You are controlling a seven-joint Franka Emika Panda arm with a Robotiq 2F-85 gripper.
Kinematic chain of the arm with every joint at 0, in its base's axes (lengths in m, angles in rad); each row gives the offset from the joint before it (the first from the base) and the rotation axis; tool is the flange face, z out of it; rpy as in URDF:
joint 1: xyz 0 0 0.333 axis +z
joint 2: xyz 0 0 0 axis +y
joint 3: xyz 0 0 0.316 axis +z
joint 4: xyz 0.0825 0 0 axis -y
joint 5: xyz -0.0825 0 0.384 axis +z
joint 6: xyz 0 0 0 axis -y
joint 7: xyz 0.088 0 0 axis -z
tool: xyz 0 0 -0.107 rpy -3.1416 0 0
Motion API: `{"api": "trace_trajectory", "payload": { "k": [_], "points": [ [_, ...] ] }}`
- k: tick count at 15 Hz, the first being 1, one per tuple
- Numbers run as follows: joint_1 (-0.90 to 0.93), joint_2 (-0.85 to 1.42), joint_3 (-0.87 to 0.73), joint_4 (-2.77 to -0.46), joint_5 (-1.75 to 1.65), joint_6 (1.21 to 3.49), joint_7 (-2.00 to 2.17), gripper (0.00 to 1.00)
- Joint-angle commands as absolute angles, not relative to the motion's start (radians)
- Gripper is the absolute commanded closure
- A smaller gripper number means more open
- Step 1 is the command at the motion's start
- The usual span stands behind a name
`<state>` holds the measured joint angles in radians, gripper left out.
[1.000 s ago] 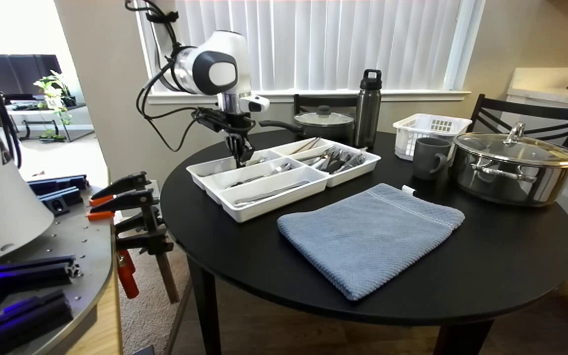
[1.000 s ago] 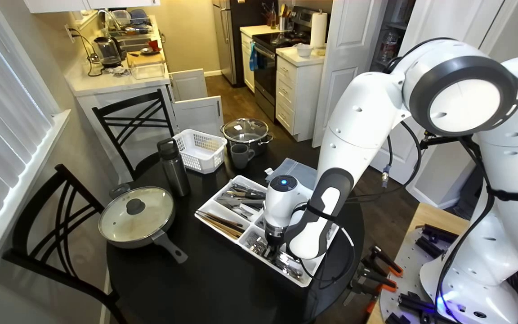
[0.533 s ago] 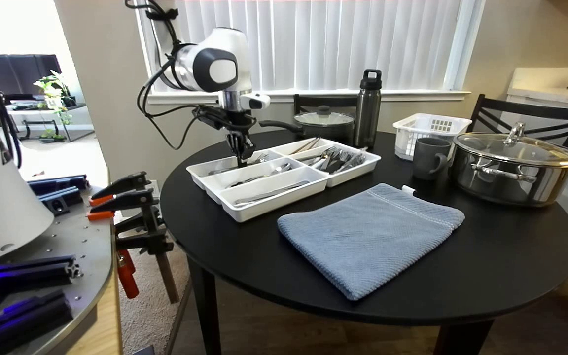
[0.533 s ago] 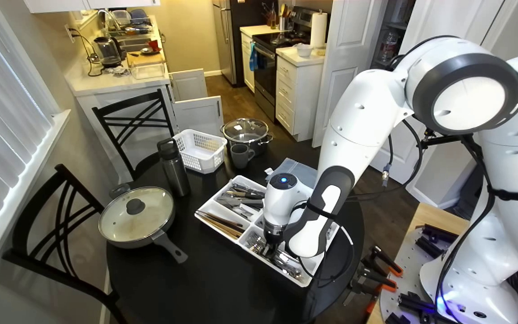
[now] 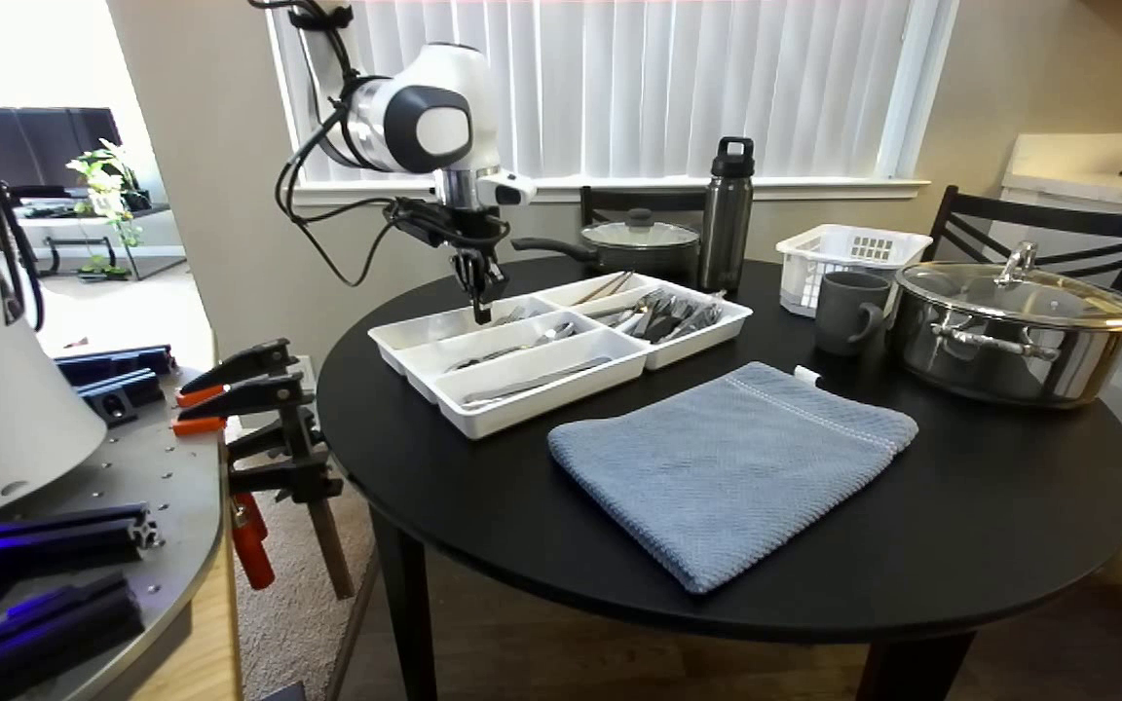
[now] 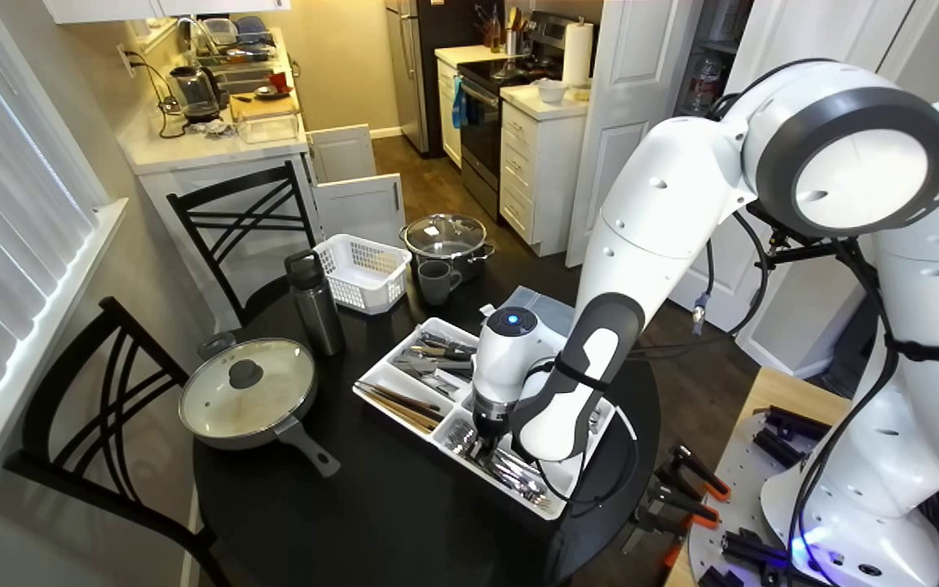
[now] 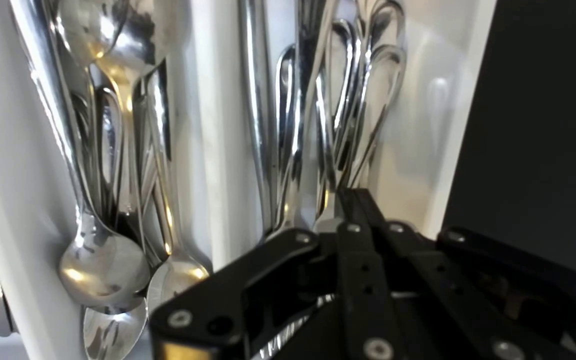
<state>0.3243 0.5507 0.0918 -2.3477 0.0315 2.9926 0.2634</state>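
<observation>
My gripper (image 7: 353, 197) is shut, its black fingertips pressed together with nothing visible between them. It points down over the outer compartment of a white cutlery tray (image 5: 522, 409), above a pile of forks (image 6: 460, 438). In the wrist view the metal handles (image 7: 293, 110) of that pile lie just beyond the fingertips. Several spoons (image 7: 105, 267) lie in the neighbouring compartment, across a white divider (image 7: 218, 150). In an exterior view the gripper (image 5: 482, 316) hangs near the tray's rim height. Whether the tips touch any cutlery I cannot tell.
A folded blue towel (image 5: 727, 467) lies in front of the tray. Behind and beside it stand a lidded pan (image 6: 233, 399), a steel bottle (image 5: 727, 234), a white basket (image 5: 800, 277), a grey mug (image 5: 843, 316) and a large pot (image 5: 1009, 355). Chopsticks (image 6: 404, 408) fill another compartment.
My gripper has risen slightly and shifted a little along the tray. A cutlery handle that showed beside it in the outer compartment has dropped out of sight behind the tray wall.
</observation>
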Motion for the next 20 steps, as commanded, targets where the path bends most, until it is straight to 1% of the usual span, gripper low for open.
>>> {"api": "trace_trajectory", "payload": {
  "k": [1, 2, 3, 6, 9, 11, 12, 13, 14, 16, 19, 20],
  "points": [
    [0.297, 0.537, 0.111, -2.362, 0.051, 2.980, 0.237, 1.00],
    [0.300, 0.538, 0.106, -2.363, 0.049, 2.978, 0.240, 0.74],
    [0.302, 0.538, 0.103, -2.364, 0.047, 2.979, 0.241, 0.73],
    [0.299, 0.550, 0.107, -2.359, 0.045, 2.982, 0.234, 0.56],
    [0.308, 0.562, 0.098, -2.359, 0.042, 2.980, 0.239, 0.36],
    [0.310, 0.575, 0.094, -2.358, 0.039, 2.983, 0.238, 0.25],
    [0.310, 0.581, 0.093, -2.357, 0.039, 2.986, 0.237, 0.68],
    [0.307, 0.585, 0.094, -2.357, 0.039, 2.986, 0.235, 0.64],
    [0.306, 0.589, 0.094, -2.357, 0.040, 2.986, 0.233, 0.65],
    [0.307, 0.588, 0.092, -2.359, 0.039, 2.986, 0.234, 0.77],
    [0.310, 0.584, 0.085, -2.362, 0.038, 2.988, 0.236, 0.98],
    [0.309, 0.582, 0.085, -2.363, 0.038, 2.987, 0.236, 0.99]
  ]
}}
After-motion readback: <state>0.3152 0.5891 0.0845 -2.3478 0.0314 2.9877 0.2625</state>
